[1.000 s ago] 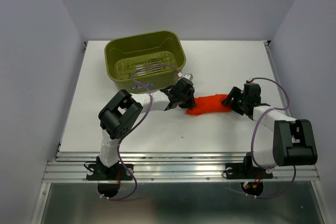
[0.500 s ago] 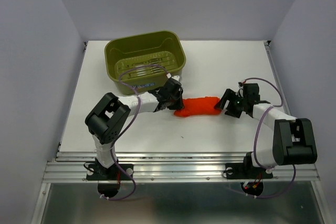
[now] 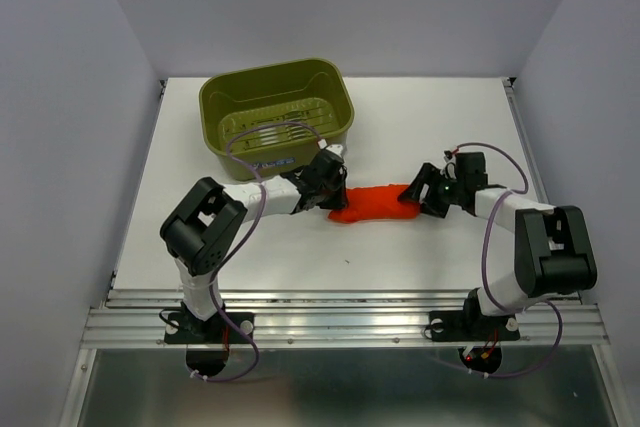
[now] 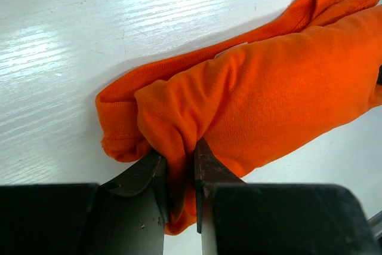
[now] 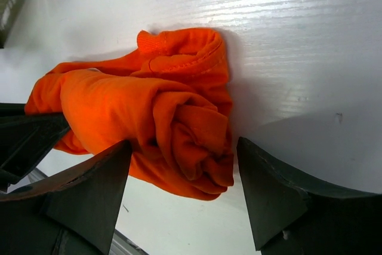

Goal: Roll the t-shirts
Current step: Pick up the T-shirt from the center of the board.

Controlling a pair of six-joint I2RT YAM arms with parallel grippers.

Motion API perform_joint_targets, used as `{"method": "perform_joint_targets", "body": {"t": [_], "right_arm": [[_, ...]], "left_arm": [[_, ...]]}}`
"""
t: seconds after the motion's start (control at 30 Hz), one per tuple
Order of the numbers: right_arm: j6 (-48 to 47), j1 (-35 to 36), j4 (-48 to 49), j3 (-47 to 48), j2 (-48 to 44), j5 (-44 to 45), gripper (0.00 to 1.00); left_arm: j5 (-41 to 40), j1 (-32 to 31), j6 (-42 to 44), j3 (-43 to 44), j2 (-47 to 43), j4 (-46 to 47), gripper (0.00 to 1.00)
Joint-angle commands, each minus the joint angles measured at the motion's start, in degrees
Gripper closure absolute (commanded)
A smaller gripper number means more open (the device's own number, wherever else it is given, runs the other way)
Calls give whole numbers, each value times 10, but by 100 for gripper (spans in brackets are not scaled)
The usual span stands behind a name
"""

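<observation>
The orange-red t-shirt (image 3: pixel 375 203) lies rolled into a long bundle on the white table (image 3: pixel 420 127), between the two grippers. My left gripper (image 3: pixel 335 199) is shut on a fold of cloth at the roll's left end; in the left wrist view its fingers (image 4: pixel 206 174) pinch the t-shirt (image 4: pixel 262 100). My right gripper (image 3: pixel 418 194) is open at the roll's right end. In the right wrist view its fingers (image 5: pixel 89 189) stand either side of the t-shirt's (image 5: pixel 155 117) spiral end without touching it.
An olive-green slotted basket (image 3: pixel 275 117) stands at the back left, just behind the left gripper. Pale grey walls close the table on three sides. A metal rail (image 3: pixel 340 312) runs along the near edge.
The roll was dragged left by the left gripper about half a second ago. The right gripper moved back left up to the roll's right end, jaws open.
</observation>
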Motion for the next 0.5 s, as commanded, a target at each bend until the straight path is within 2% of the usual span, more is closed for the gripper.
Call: {"method": "perform_joint_targets", "body": {"t": [0.0,0.17,0.37,0.47], "right_arm": [[-14,4,-13,23,29,17,22],[-36,4,-18,28,74,-34,20],[-28,23,12,21,99,-44,32],[-16,37,28,24,120,-41,42]], "left_arm": [[-13,13,32,-32,-24,-30,100],[-9,27,33,-42,-25,-11,100],[4,27,33,-25,-17,-7,100],[5,27,34,-20,-13,-7,100]]}}
